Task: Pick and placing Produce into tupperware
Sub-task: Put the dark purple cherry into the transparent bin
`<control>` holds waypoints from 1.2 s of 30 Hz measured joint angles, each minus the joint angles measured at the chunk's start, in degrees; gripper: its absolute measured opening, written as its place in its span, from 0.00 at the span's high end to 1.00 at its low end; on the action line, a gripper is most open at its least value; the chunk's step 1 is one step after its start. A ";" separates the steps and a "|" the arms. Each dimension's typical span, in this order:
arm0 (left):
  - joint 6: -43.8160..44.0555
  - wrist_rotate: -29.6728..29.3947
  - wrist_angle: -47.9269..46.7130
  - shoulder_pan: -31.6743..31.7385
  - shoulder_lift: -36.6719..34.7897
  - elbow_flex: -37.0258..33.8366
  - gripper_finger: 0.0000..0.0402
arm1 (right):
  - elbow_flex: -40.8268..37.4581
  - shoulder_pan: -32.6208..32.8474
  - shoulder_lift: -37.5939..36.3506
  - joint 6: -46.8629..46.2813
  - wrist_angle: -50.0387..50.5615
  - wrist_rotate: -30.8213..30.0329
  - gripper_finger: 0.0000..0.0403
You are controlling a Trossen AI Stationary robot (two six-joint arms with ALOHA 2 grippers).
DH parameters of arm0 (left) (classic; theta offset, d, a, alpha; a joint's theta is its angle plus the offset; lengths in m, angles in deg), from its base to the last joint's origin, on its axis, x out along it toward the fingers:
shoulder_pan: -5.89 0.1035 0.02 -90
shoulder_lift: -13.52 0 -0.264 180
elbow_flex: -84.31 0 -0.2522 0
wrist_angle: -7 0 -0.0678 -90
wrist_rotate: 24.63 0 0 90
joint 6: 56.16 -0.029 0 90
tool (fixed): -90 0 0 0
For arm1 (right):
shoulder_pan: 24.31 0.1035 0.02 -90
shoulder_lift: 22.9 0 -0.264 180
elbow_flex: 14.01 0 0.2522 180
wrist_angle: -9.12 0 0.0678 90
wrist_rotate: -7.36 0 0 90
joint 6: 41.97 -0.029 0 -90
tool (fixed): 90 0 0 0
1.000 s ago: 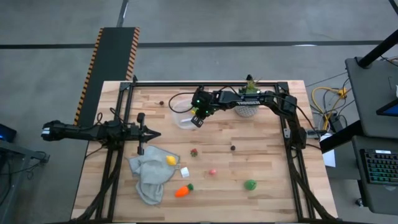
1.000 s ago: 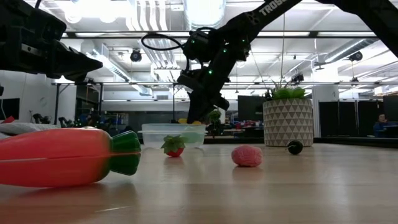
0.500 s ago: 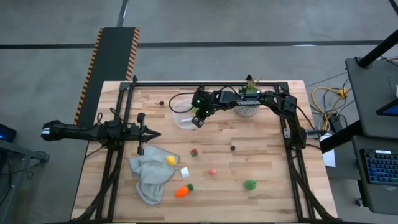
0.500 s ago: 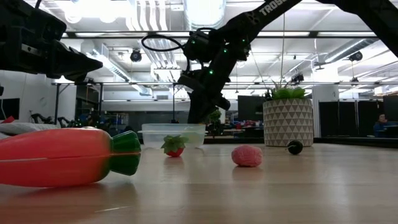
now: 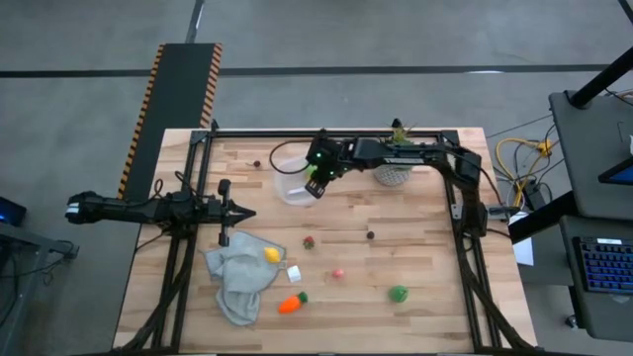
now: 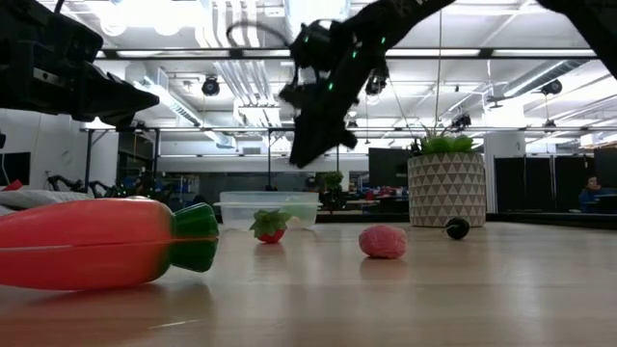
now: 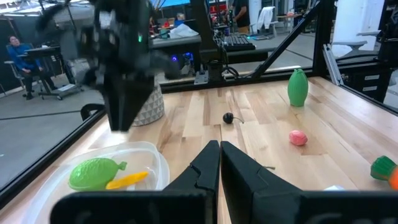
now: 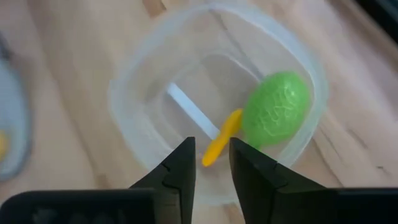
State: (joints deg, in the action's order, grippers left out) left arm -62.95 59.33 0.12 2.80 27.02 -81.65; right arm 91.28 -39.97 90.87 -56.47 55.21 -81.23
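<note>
The clear tupperware (image 8: 211,106) stands on the table at the far middle (image 5: 290,186). A green piece (image 8: 277,115) and a thin yellow-orange piece (image 8: 221,144) lie in it. My right gripper (image 8: 211,163) hangs open above it (image 5: 315,186), nothing between its fingers. Other produce rests on the table: a lemon (image 5: 271,254) on a grey cloth, a carrot (image 5: 291,304), a red piece (image 5: 309,241), a pink piece (image 5: 338,273), a dark piece (image 5: 371,235) and a green piece (image 5: 398,293). My left gripper (image 7: 219,155) waits shut at the table's left (image 5: 247,213).
A potted plant in a white patterned pot (image 5: 394,173) stands just right of the tupperware. A crumpled grey cloth (image 5: 237,282) and a small white cube (image 5: 294,273) lie at the near left. Another small dark piece (image 5: 258,164) sits by the far edge.
My right gripper has risen from just above the tupperware's rim to well clear of it, staying over the container. A yellow bit that showed at its fingertips a second ago is no longer there.
</note>
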 joint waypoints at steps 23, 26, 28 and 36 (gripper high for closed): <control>0.00 -0.01 0.19 0.00 0.15 0.00 1.00 | -3.61 22.07 -23.43 9.86 25.60 -7.55 0.75; -0.04 -0.01 0.14 0.00 0.37 0.00 1.00 | -5.01 24.40 -23.38 11.43 26.90 -7.58 0.74; -0.03 -0.01 0.12 0.00 0.50 0.00 1.00 | -6.32 25.51 -22.97 12.86 27.20 -7.99 0.73; 0.12 -0.16 0.09 0.00 1.68 0.00 1.00 | -16.17 26.80 -22.94 17.26 26.48 -8.98 0.62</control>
State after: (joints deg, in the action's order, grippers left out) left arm -62.83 59.18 0.20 2.80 28.70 -81.65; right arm 75.11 -13.17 67.93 -39.21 81.69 -90.21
